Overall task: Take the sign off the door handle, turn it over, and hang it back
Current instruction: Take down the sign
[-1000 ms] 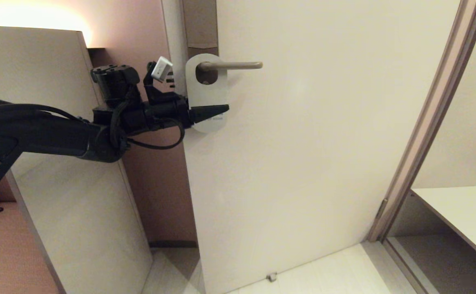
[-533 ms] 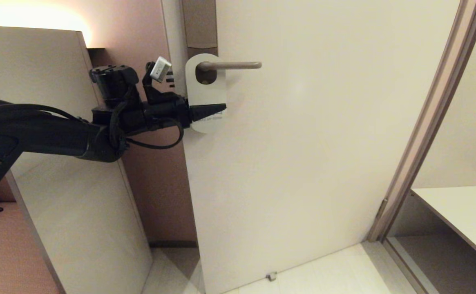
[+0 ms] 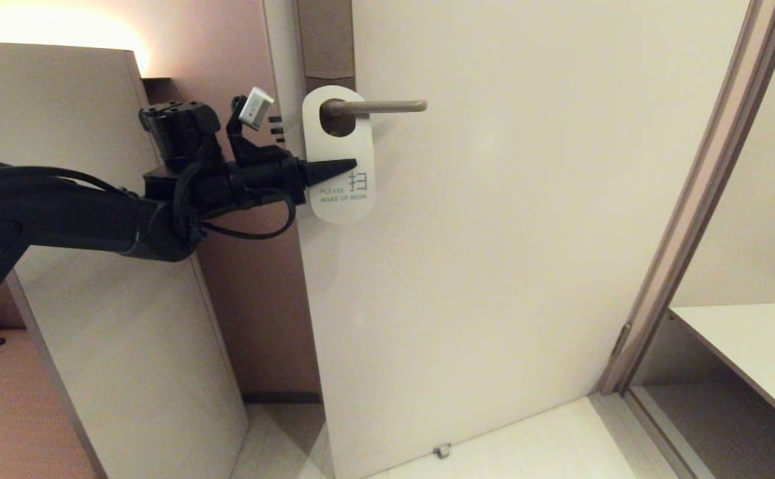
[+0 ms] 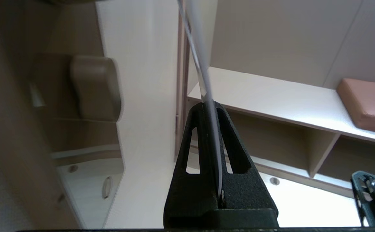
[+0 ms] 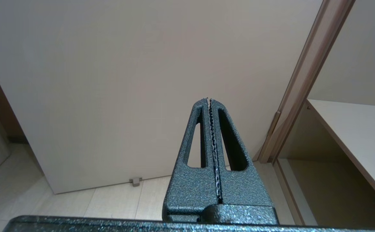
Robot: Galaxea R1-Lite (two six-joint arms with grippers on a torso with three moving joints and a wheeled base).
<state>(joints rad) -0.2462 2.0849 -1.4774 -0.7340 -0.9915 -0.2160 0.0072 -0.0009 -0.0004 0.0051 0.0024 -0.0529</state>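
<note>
door (image 3: 493, 233) fills the background. sign (image 3: 338, 153) hangs on door handle (image 3: 377, 106), white side out; left gripper (image 3: 344, 165) pinches its left edge, covering some print. right gripper (image 5: 210, 106) parked, pressed together.

The left end effector (image 3: 346, 164) has clamped shut on the sign (image 3: 338, 153), now facing forward, lettering readable.

"PLEASE MAKE UP ROOM" and character 扫 on the white sign (image 3: 338, 159).

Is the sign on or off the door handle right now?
On: the sign hangs with the door handle through its hole, left gripper shut on it.
</note>
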